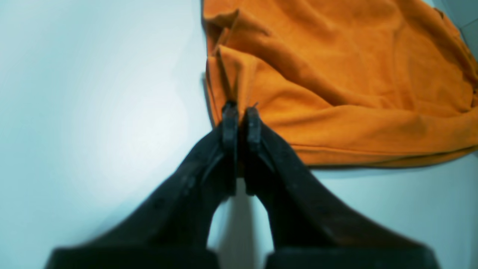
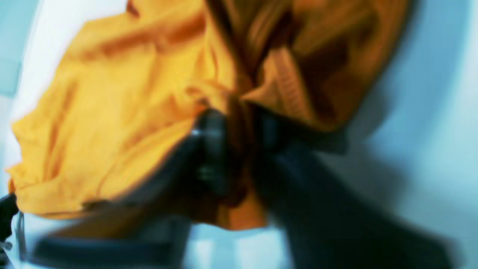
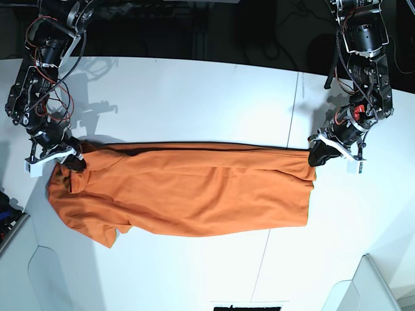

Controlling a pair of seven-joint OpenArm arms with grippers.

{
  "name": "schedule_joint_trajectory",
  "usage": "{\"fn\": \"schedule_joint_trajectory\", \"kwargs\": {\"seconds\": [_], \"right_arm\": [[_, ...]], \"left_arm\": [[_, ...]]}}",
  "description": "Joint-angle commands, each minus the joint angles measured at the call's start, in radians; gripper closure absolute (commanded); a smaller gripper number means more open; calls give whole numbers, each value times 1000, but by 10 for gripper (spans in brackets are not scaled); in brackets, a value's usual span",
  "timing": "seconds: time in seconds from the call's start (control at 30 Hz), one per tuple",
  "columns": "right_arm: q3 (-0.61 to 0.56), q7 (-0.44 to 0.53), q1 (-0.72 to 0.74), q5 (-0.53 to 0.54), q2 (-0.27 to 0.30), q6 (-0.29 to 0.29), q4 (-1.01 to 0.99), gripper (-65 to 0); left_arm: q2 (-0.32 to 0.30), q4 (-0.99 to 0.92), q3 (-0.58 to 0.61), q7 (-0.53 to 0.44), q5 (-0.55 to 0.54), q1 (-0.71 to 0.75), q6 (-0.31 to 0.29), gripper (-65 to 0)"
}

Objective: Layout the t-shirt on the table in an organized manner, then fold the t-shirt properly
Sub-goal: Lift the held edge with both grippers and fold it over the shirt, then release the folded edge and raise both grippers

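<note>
Left wrist view has the left hand with its 2 dark fingers pressed nearly together on a pinch of orange cloth at the corner of the t-shirt, right where 2 hemmed edges meet; beyond the fingertips the fabric runs away in long soft folds across the white bench. Right wrist view is blurred, yet the right hand shows its fingers clamped on a bunched, ribbed-looking piece of the t-shirt, with the rest of the cloth spreading off to the picture's left over the bench. Base view shows the left hand at the picture's right gripping 1 end of the t-shirt, and the right hand at the picture's left gripping the other end. Between them the upper edge runs almost straight, while the body lies lengthwise on the bench, wrinkled. A thin dark seam crosses the bench near the left arm.
</note>
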Motion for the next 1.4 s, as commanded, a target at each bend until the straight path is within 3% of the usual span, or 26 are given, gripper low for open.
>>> {"fn": "schedule_joint_trajectory", "kwargs": {"seconds": [0.0, 0.07, 0.2, 0.37, 0.8, 1.2, 1.23, 1.27, 1.3, 1.37], "right_arm": [[-1, -8, 16, -2, 11, 18, 16, 0], [0, -42, 16, 0, 11, 48, 36, 0], [14, -136, -3, 27, 16, 50, 117, 0], [19, -171, -119, 87, 47, 50, 282, 0], [28, -193, -382, 140, 109, 51, 495, 0], [65, -209, -453, 154, 115, 50, 510, 0], [65, -214, -452, 154, 115, 50, 510, -19], [65, -213, -452, 155, 115, 50, 510, -96], [65, -212, -452, 154, 115, 50, 510, -174], [65, -211, -452, 155, 117, 50, 510, -284]], "left_arm": [[-10, 13, 0, 38, 31, -5, 8, 0], [-15, 31, 0, 56, 31, -4, 8, 0], [-32, 90, 0, 93, 28, 6, -3, 0], [-67, 197, -1, 122, -8, 78, -3, 0], [-73, 552, -8, 163, -5, 374, -3, 0], [-73, 568, -8, 167, 34, 397, -3, 0], [-72, 568, -8, 167, 29, 398, -3, 0], [-72, 568, -8, 167, 27, 398, -3, 0], [-72, 568, -8, 167, 26, 398, -3, -47], [-73, 568, -8, 171, 25, 398, -2, -212]]}}
